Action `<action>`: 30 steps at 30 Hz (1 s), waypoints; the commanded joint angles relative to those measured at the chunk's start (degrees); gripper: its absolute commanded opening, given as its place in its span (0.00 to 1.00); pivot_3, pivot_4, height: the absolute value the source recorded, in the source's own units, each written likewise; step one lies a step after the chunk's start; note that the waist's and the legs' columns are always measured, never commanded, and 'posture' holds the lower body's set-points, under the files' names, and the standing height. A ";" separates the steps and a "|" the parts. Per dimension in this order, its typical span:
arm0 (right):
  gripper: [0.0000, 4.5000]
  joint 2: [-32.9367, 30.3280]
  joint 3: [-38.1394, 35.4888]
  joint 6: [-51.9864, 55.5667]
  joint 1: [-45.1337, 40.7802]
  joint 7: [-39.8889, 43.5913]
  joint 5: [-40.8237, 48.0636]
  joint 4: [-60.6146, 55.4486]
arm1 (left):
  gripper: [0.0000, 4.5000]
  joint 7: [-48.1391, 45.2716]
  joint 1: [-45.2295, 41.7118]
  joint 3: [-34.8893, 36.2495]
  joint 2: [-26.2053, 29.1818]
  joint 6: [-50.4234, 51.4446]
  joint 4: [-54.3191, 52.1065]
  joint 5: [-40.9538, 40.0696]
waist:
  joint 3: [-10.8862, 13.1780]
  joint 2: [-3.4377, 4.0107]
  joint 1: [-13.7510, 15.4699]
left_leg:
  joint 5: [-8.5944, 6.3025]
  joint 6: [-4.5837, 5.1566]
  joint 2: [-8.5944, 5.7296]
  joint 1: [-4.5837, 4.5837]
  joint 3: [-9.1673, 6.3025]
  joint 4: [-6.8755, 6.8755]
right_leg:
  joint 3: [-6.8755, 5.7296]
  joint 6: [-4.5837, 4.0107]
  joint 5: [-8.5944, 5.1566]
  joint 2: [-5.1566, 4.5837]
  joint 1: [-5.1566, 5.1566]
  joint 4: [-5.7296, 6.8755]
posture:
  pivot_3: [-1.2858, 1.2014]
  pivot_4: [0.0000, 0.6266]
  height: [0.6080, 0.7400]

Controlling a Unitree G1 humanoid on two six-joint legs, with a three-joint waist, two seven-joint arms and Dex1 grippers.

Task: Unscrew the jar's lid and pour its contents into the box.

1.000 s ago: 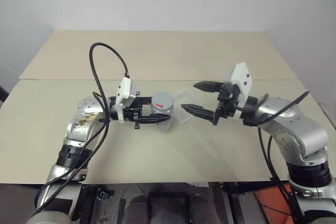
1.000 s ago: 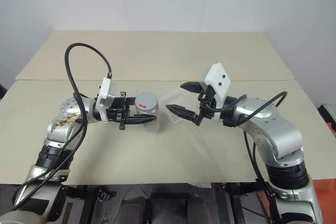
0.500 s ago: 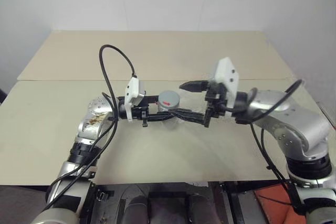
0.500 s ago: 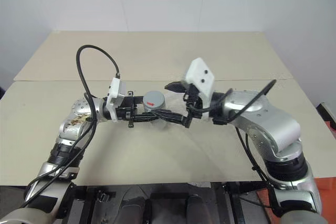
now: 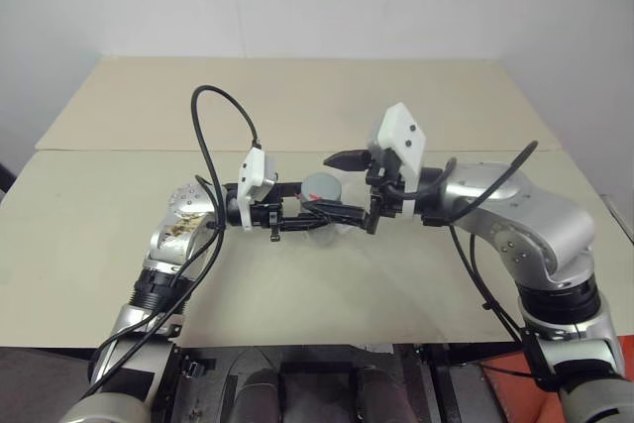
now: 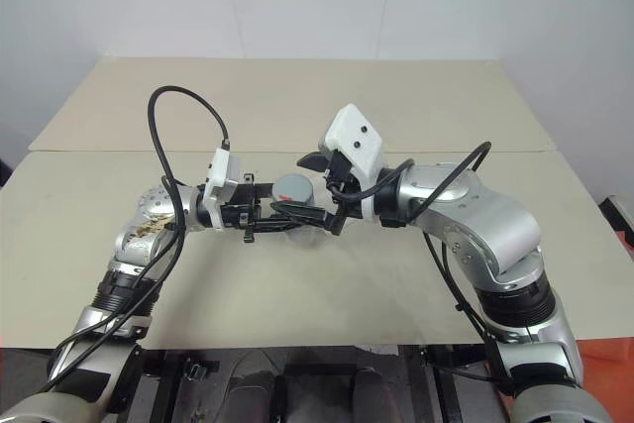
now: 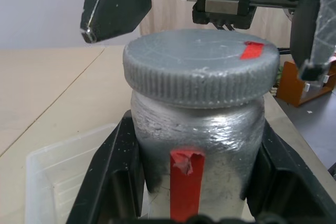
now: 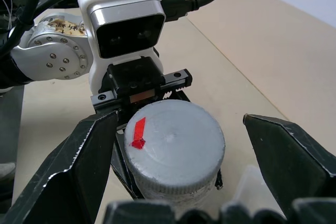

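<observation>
Step in hand: getting the right gripper onto the lid; by my reading the unscrewing itself is not yet begun, since the lid sits flat and square on the jar.

Left gripper: clamped on the jar's body, one black finger on each side of the glass, holding it upright above the table (the jar's red stripe faces this gripper's own camera).

Right gripper: fingers spread wide apart, one on each side of the lid and neither touching it; the lid sits between the two fingertips, just below their level in the left wrist view.

Jar: between the two grippers, gripped by the left, straddled at the top by the right.

Lid: grey, ribbed at the rim, with a red mark on top; on the jar.

Contents: cannot tell, the jar wall is too cloudy to see through.

Box: clear tray lying on the table just beside and below the left gripper's fingers, close under the jar.

Next move calls for: the right fingers to drop level with the ribbed rim, close squarely on it, then twist while the left grip keeps the jar from turning.

Risk: a bite too high could slip off the rim.
</observation>
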 commanded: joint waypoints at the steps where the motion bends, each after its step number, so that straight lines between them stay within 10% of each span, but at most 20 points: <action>1: 0.99 0.36 -0.48 0.26 -1.51 0.78 0.31 -0.04 | 0.45 0.02 -0.26 0.45 0.25 -1.15 -2.15 -0.30 | 0.00 0.00 0.00 | 0.00 0.00 0.00 0.00 0.00 0.00 | 0.00 0.00 0.00 0.00 0.00 0.00 | 0.52 0.24 1.00; 6: 0.99 0.75 -0.56 0.49 -1.78 1.66 0.42 0.83 | 0.45 0.27 0.33 0.56 0.54 -0.80 -3.05 -0.40 | 0.00 0.00 0.00 | 0.00 0.00 0.00 0.00 0.00 0.00 | 0.00 0.00 0.00 0.00 0.00 0.00 | 0.52 0.24 1.00; 13: 0.61 0.30 -0.85 0.47 -2.22 3.16 0.35 1.76 | 0.45 0.44 0.59 0.79 1.09 -0.63 -3.65 -0.61 | 0.00 0.00 -0.01 | 0.00 0.00 0.00 0.00 0.00 0.00 | 0.00 0.00 0.00 0.00 0.00 0.00 | 0.52 0.24 1.00; 30: 0.61 -1.99 -9.42 -2.70 -3.13 5.86 1.99 4.55 | 0.45 -3.78 4.76 0.03 4.34 -2.42 -6.23 -0.84 | 0.01 0.01 0.12 | 0.00 0.00 0.01 0.00 0.00 -0.01 | -0.01 0.00 0.00 0.00 0.00 -0.01 | 0.52 0.24 1.00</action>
